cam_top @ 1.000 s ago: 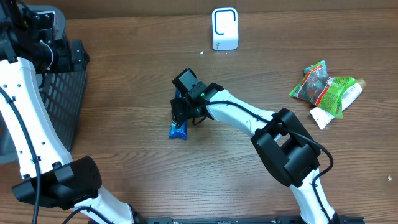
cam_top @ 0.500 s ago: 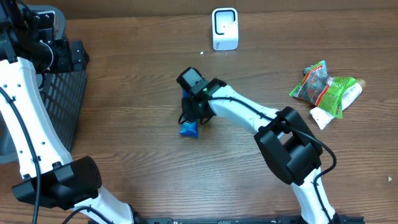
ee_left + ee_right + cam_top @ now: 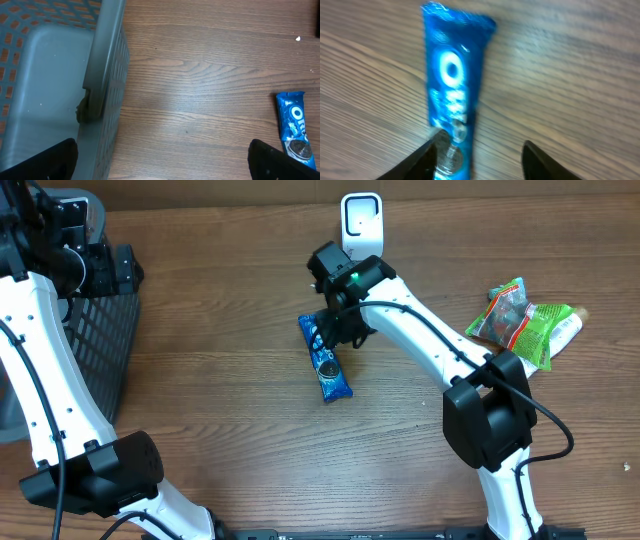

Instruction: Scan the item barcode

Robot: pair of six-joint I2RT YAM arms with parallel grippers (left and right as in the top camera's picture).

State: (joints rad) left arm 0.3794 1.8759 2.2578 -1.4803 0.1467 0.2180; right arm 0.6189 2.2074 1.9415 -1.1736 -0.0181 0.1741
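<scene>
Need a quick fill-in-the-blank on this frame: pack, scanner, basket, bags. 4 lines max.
1. The Oreo pack has a ___ wrapper.
2. It lies flat on the ___, not in the basket.
3. The scanner is ___ in colour.
4. In the overhead view, the green snack bags lie on the scanner's ___ side.
Missing words: blue; table; white; right.

Wooden table [image 3: 220,450]: blue Oreo packet [image 3: 327,365] centre, white scanner [image 3: 361,227] far edge, snack packets [image 3: 525,320] right, basket [image 3: 105,340] left.
</scene>
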